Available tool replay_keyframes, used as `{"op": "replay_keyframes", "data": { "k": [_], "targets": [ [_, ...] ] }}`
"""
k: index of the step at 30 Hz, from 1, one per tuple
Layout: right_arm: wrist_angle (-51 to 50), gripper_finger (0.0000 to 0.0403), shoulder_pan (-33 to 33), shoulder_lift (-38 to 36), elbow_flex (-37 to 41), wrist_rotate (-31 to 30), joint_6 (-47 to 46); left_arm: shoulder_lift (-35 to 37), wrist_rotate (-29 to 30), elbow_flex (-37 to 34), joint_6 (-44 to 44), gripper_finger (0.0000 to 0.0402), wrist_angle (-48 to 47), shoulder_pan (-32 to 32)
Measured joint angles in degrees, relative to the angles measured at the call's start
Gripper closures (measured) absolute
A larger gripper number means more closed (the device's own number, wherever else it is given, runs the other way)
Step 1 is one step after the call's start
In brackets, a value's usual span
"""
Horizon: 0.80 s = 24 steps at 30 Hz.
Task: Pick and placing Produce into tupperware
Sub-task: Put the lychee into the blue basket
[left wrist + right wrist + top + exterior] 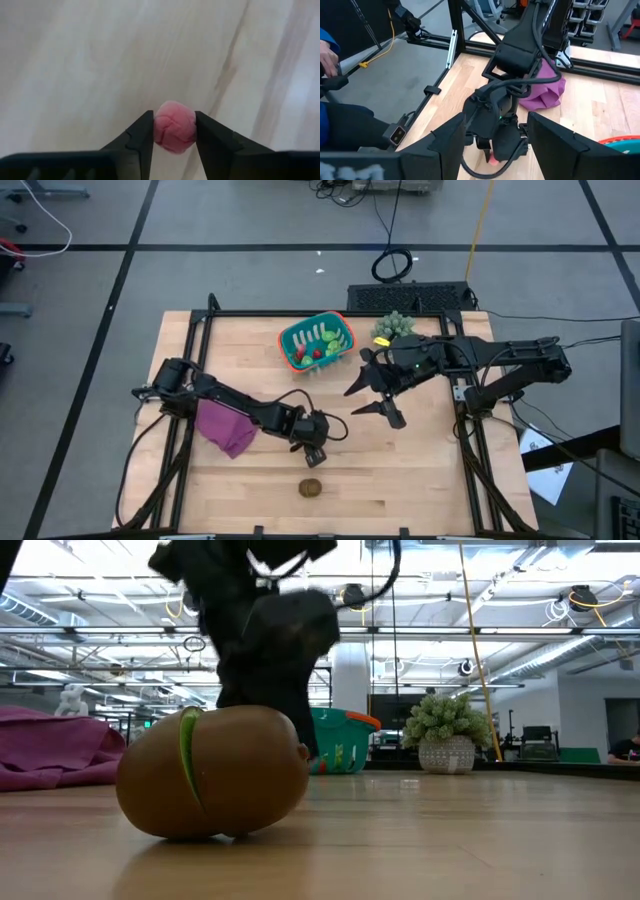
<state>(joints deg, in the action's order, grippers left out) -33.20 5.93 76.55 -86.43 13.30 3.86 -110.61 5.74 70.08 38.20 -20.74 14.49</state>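
A small pink-red round toy fruit (174, 131) sits between the fingers of my left gripper (174, 117), which is shut on it. That gripper (316, 448) points down at the table's middle, between the purple cloth (226, 428) and the brown oval fruit (311, 488). The brown oval (215, 772) lies on its side on the wood near the near edge. The teal basket (317, 343) stands at the far middle, with red and light green pieces inside. My right gripper (375, 406) hovers open, right of the basket, touching nothing. My left gripper pinches the pink-red fruit's two opposite sides (159, 129) between its two fingers (142, 135), at their free ends. The fingers come from above, pointing down. The fruit (492, 160) shows just under the gripper, close to the wood; whether it rests there or is lifted I cannot tell.
A spiky pale-green plant in a pot (393, 328) stands right of the basket at the far edge. The purple cloth (545, 90) lies bunched under my left arm. A black frame (200, 320) borders the table. A person's hand and blue sleeve (327, 55) show beyond the table.
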Motion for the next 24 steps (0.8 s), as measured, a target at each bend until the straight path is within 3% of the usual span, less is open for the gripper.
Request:
{"op": "replay_keyframes", "data": {
  "k": [7, 14, 21, 24],
  "targets": [
    [2.64, 0.02, 0.0, 0.0, 0.0, 0.01, 0.02, 4.77, 8.43, 6.12, -5.42, 0.0277, -13.5, -3.3],
    [3.43, 0.02, 0.0, 0.0, 0.02, 0.02, 0.04, 12.54, 16.96, 7.7, -11.69, 0.0277, -20.02, -10.43],
    [5.11, 0.02, 0.0, 0.02, 0.02, 0.02, 0.04, 15.94, 16.45, 7.8, -17.84, 0.0277, -16.93, -22.59],
    [5.82, 0.02, 0.0, 0.02, 0.02, 0.02, 0.04, 14.41, 9.62, 7.75, -19.15, 0.0277, -14.71, -28.64]
  ]
}}
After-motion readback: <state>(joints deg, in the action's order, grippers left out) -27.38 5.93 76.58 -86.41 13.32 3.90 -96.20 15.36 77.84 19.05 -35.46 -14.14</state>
